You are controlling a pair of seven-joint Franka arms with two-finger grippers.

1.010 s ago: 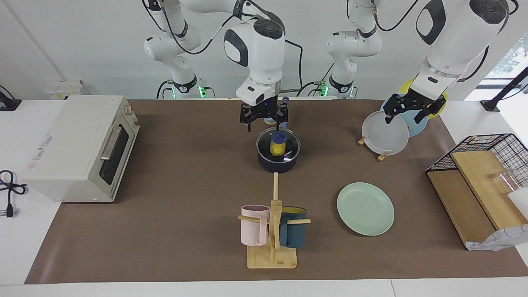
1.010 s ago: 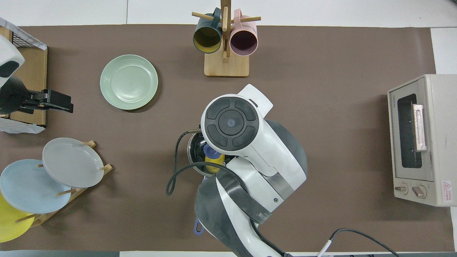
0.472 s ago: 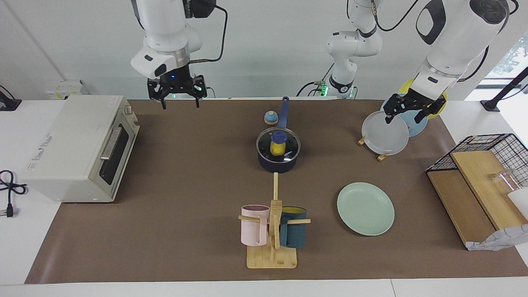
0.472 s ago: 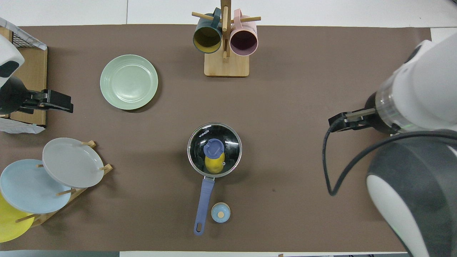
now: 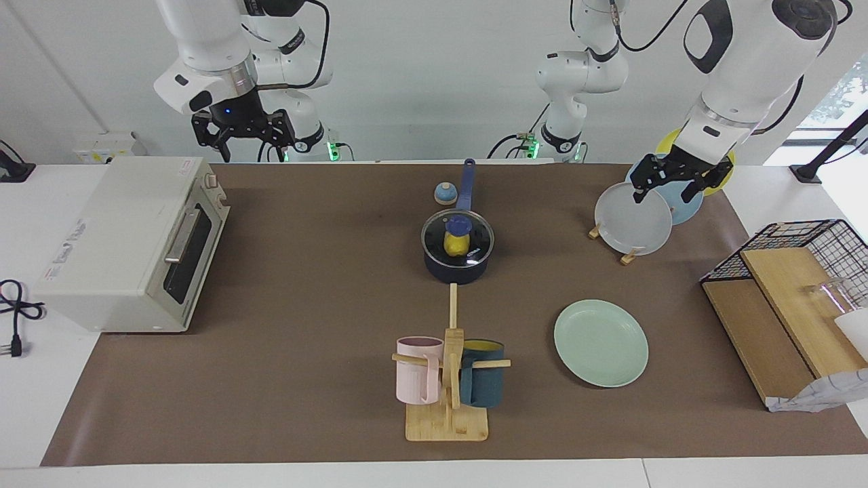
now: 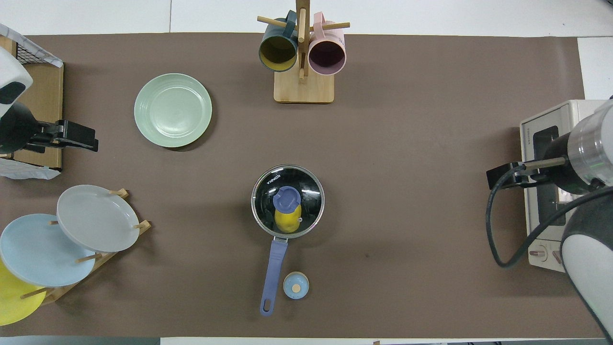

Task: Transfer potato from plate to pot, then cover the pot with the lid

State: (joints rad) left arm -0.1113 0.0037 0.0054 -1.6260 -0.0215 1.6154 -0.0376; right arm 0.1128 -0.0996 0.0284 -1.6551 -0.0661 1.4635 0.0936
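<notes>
Holding my right gripper (image 5: 242,139) empty, fingers spread, above toaster oven (image 5: 129,237) at table's right-arm end. Left gripper (image 5: 671,179) spread near plate rack (image 5: 627,227). Potato (image 5: 456,245) inside pot (image 5: 458,266) mid-table, lid (image 5: 458,236) on; plate (image 5: 601,343) bare.

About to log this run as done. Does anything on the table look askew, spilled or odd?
Nothing stands out. The lid sits level on the pot, the potato is inside, and the plate lies flat and bare.
</notes>
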